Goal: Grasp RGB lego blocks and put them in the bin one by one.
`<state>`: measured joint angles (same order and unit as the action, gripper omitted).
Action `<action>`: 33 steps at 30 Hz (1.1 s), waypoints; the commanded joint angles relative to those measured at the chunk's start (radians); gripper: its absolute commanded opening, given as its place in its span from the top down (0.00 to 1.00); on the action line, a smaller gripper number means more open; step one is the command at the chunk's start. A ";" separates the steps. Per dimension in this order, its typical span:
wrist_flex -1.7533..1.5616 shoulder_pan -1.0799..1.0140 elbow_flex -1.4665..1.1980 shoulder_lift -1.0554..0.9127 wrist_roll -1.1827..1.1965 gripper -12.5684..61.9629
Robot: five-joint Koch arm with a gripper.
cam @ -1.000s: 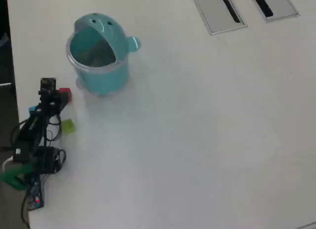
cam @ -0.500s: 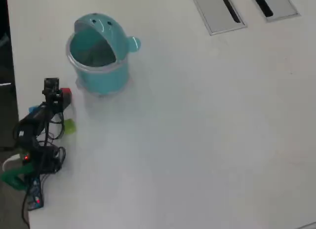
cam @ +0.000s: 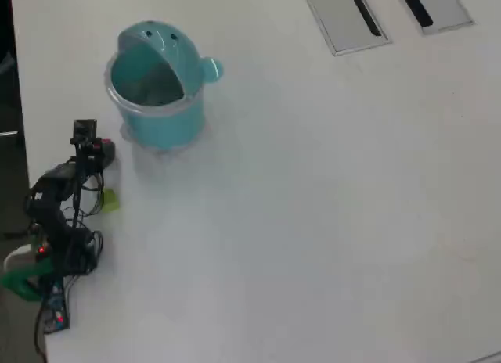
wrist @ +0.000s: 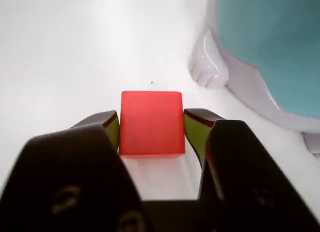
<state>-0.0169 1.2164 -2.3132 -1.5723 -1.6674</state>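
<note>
The red block (wrist: 151, 123) sits between my gripper's (wrist: 151, 119) two yellow-green padded fingers, and both pads press against its sides. It rests on or just above the white table. The overhead view shows the gripper (cam: 98, 150) on the red block (cam: 107, 151), just left of the teal bin's (cam: 156, 89) base. That bin (wrist: 270, 42) fills the upper right of the wrist view. A yellow-green block (cam: 109, 199) lies beside the arm. The blue block is hidden.
Two grey slotted panels (cam: 344, 19) (cam: 434, 7) are set into the table at the top right. The arm's base and green clamp (cam: 23, 283) stand at the table's left edge. A wide stretch of white table lies to the right.
The arm has folded back and its gripper has come down over the red block, which now shows less in the overhead view. The bin and the yellow-green block have not moved.
</note>
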 commanded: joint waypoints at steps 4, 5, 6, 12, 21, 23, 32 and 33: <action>-0.060 0.008 0.049 -0.049 0.021 0.68; -0.052 0.006 0.044 -0.063 0.021 0.68; -0.049 0.003 0.040 -0.080 0.021 0.68; 0.008 -0.015 0.028 -0.193 0.021 0.73; 0.219 -0.014 0.081 -0.400 0.023 0.74; 0.255 -0.015 0.106 -0.431 0.023 0.74; 0.503 -0.040 0.502 -0.483 0.061 0.74; 0.520 -0.043 0.532 -0.483 0.064 0.74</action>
<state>0.5016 1.1735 -1.9052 -2.0264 -1.6091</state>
